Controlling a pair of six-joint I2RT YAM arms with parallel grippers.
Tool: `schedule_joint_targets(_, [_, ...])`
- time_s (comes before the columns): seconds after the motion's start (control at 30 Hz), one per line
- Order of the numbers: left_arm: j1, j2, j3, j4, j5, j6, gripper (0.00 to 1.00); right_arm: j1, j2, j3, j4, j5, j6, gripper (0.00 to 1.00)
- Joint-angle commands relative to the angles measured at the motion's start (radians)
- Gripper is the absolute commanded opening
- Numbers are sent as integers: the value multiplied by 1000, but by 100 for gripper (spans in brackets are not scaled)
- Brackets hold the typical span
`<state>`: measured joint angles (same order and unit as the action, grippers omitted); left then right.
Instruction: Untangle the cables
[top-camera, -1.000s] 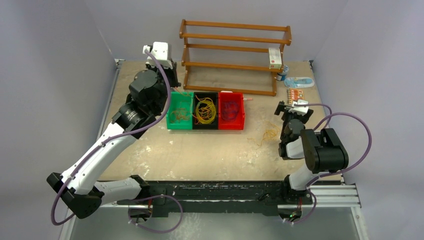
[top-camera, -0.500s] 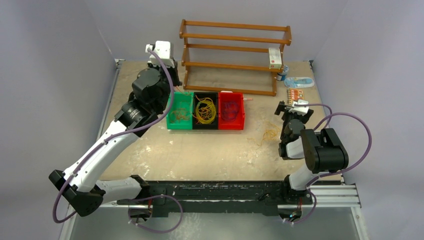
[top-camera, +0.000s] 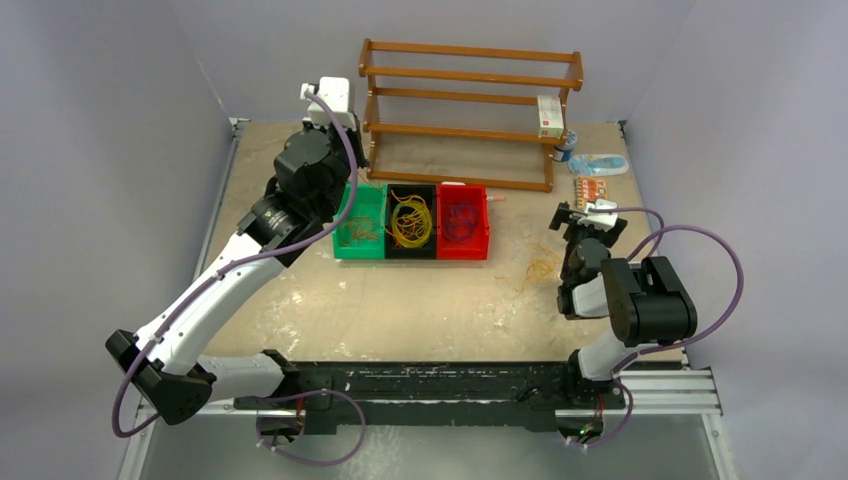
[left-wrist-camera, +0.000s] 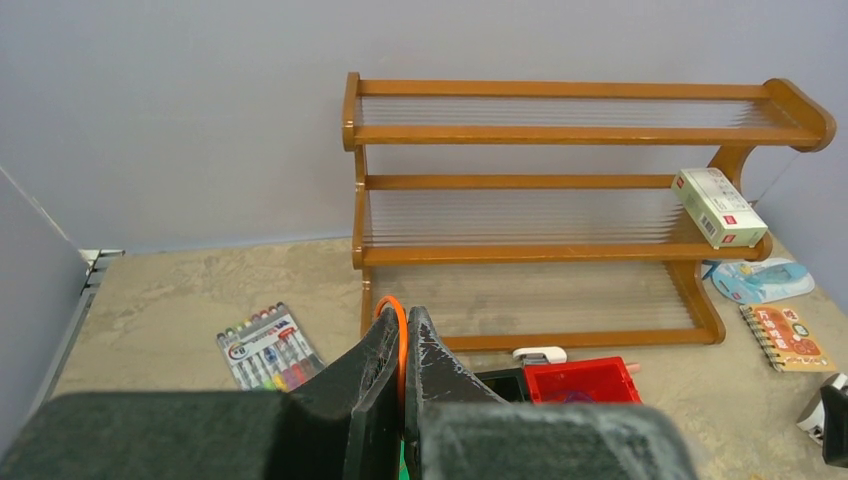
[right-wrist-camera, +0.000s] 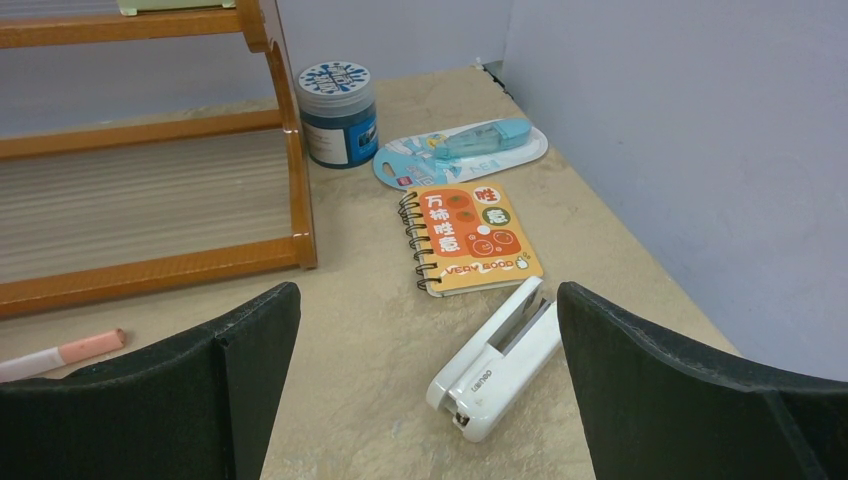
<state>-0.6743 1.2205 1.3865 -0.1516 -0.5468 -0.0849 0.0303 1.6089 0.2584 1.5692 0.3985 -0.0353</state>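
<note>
nearby, "very good" notebook (right-wrist-camera: 470, 238); left tool (left-wrist-camera: 402, 345) tight on orange cable (left-wrist-camera: 397, 312), right tool (right-wrist-camera: 428, 302) agape

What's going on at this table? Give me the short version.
Two robot arms are sorting thin wire cables. The left arm has its jaws shut on an orange wire loop, near the green plastic bin; the black bin and red bin beside it hold yellow loops and purple loops. A loose tangle of wire lies on the table by the right arm, whose jaws stand wide open and empty.
</note>
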Motion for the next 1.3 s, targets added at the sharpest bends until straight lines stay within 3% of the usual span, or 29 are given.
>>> schedule_joint_targets(0.0, [3,6,70,31,-5,15,0,-6,-10,16,68,7,-13,99])
schedule_joint_targets(0.37, [19,37,100,14,-13,-6,0,-6,-9,16,68,7,-13,99])
schedule_joint_targets(0.7, [122,84,155,0,20,-61,0,-6,-9,16,69,7,-13,99])
schedule_joint_targets(1.27, [235,251,381,-102,116,-134,0,-6,-10,16,68,7,-13,99])
